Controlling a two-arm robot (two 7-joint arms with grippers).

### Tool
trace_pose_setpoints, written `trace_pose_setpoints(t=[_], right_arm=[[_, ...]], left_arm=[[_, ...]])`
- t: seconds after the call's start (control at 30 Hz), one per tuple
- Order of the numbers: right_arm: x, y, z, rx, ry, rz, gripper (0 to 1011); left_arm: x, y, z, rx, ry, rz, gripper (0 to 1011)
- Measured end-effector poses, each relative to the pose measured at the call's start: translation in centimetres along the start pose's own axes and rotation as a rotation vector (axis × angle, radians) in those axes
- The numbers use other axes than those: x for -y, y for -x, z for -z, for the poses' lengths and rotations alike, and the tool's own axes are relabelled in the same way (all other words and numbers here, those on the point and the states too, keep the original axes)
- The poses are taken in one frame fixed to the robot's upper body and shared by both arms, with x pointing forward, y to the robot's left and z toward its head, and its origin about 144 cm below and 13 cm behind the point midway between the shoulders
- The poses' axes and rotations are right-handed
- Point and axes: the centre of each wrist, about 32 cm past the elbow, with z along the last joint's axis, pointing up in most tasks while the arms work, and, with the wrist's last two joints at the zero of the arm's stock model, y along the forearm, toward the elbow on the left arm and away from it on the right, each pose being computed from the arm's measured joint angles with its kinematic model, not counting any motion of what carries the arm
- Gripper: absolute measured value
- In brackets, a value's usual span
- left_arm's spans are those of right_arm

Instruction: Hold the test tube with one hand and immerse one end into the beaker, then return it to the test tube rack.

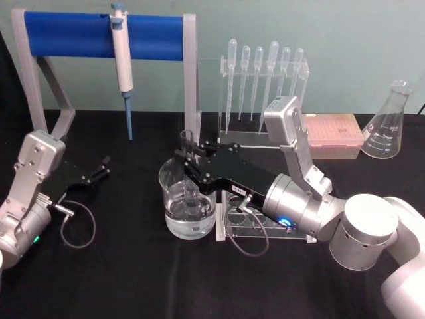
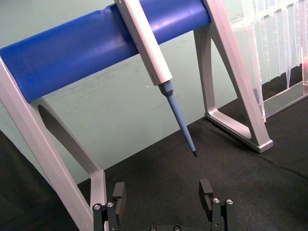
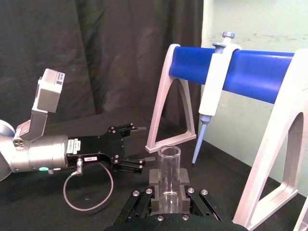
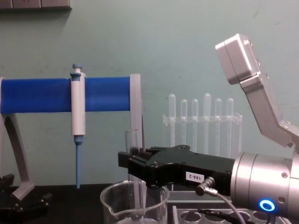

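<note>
Head view: right claw, closed on test tube near its open rim. The tube is upright, its lower end inside beaker and apparently below the water line. The beaker stands just beside clear test tube rack, which lies under the right arm. Left claw is parked low on the left, well apart. Behind: micropipette hung on blue-barred stand, pipette rack, pink tip box, conical flask.

Left wrist view: left claw, jaws spread, nothing between them.

Right wrist view: test tube clamped upright in the right claw, with the left claw farther off.

Chest view: tube rim stands above the right claw, and the tube's body runs down through the beaker mouth.

Step in hand: immersion, judged about the midpoint of the task. The next move calls for a straight lift until the rounded end clears the beaker rim, then a short sideways carry to the rack, alignment over a hole, a gentle lowering and release. Glass touching glass is the hazard.

Surface and room: black cloth worktop, pale green wall, dark curtain.
</note>
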Motion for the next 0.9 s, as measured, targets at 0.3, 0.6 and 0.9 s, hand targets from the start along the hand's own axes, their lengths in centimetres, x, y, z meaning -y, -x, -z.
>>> trace_pose_setpoints(t=[0.3, 0.6, 0.9], right_arm=[[-0.01, 0.00, -0.01, 0.001, 0.000, 0.000, 224], [-0.01, -0.01, -0.02, 0.001, 0.001, -0.001, 224], [-0.01, -0.01, -0.02, 0.001, 0.001, -0.001, 224]], left_arm=[[0.00, 0.00, 0.00, 0.000, 0.000, 0.000, 1000], [0.00, 0.00, 0.00, 0.000, 0.000, 0.000, 1000], [0.00, 0.00, 0.00, 0.000, 0.000, 0.000, 1000]])
